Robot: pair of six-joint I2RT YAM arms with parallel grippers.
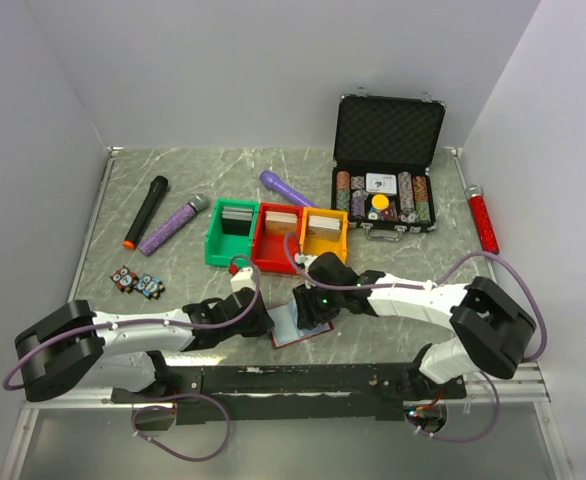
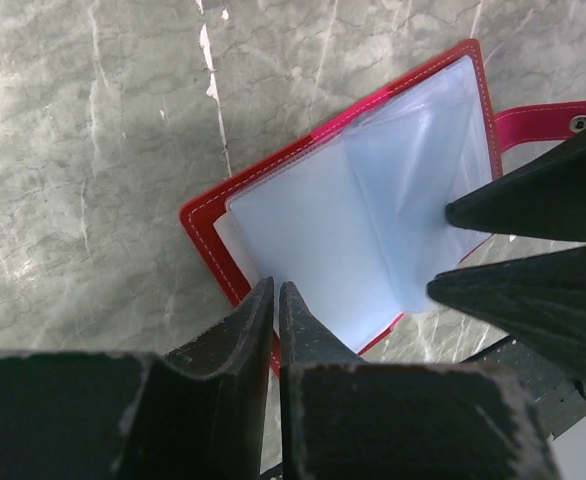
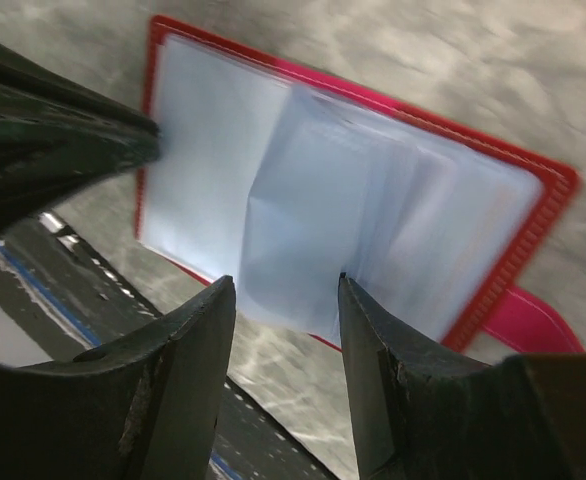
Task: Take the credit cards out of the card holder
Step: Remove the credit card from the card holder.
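At the table's (image 1: pixel 223 170) near edge the card holder (image 2: pixel 313 230) is laid open, pressed at its left page by the nearly closed, empty left gripper (image 2: pixel 276 292); its pale sleeves (image 3: pixel 313 190) are straddled by the half-open, empty right gripper (image 3: pixel 285 285). No card is yet drawn; an edge must next be pinched and slid out.

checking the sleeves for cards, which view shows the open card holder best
Left wrist: the card holder lies open and sharp, with its sleeves and snap tab visible. Right wrist shows it blurred; top external shows it tiny and partly hidden.
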